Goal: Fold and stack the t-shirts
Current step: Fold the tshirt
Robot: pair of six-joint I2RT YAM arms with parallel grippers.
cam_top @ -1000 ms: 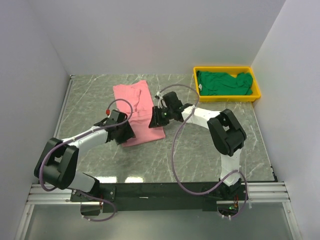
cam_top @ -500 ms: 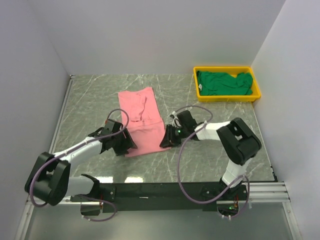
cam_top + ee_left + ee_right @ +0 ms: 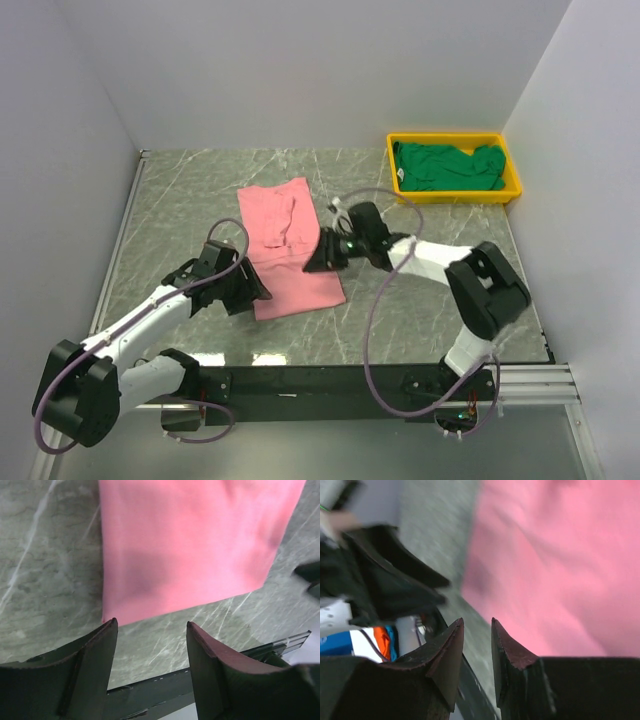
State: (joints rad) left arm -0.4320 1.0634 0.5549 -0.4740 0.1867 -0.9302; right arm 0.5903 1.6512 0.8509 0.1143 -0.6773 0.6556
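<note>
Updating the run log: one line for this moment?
pink shirt: on table | green shirt: in yellow tray | left gripper: open | right gripper: open

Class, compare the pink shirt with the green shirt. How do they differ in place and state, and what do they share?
The pink shirt lies on the table; the green shirt sits in the yellow tray. The pink shirt is spread flat in a long rectangle; the green shirt is bunched and crumpled. Both are plain soft cloth.
</note>
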